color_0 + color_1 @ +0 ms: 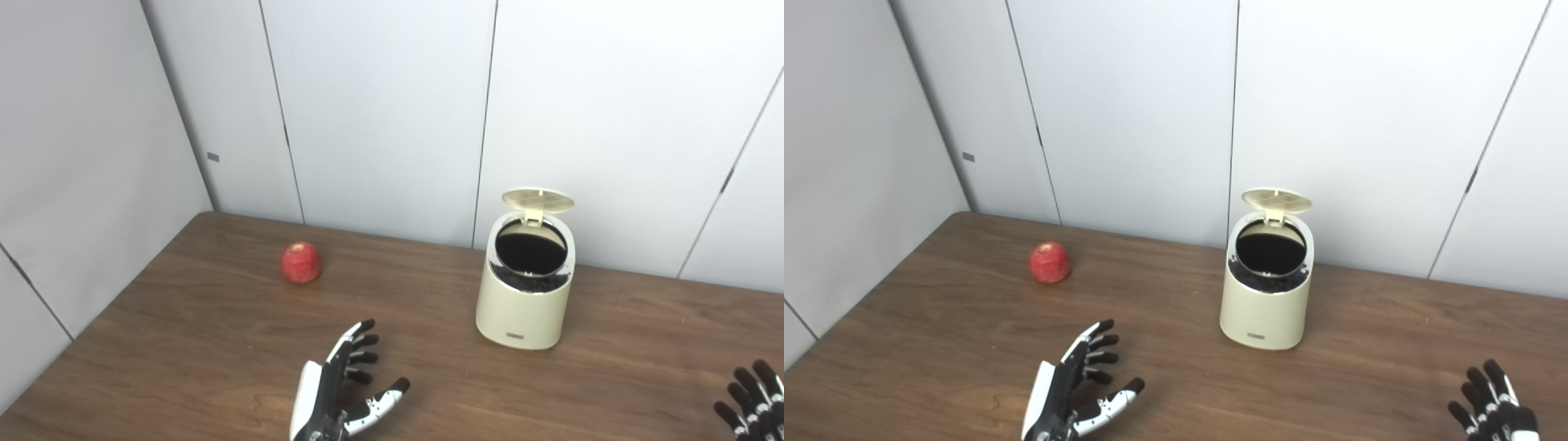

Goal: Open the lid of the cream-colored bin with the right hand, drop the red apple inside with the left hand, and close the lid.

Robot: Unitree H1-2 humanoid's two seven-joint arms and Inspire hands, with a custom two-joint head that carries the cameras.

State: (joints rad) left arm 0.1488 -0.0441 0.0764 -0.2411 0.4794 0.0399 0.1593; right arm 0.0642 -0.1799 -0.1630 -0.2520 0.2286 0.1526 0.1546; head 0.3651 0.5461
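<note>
The bin [525, 288] stands near the table's [184, 343] far edge, lid [538, 199] up. The left hand [343, 392], fingers spread and empty, should reach the apple [301, 263] toward the far left corner, cupping it from the side. The right hand [1494, 407] waits with fingers apart.

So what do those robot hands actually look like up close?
The left hand has a white shell along its back and thumb, with black fingers, dark fingertips and small dark joints showing. The right hand looks mostly black, with thin pale strips along its fingers. No cables or sleeves are visible.
</note>
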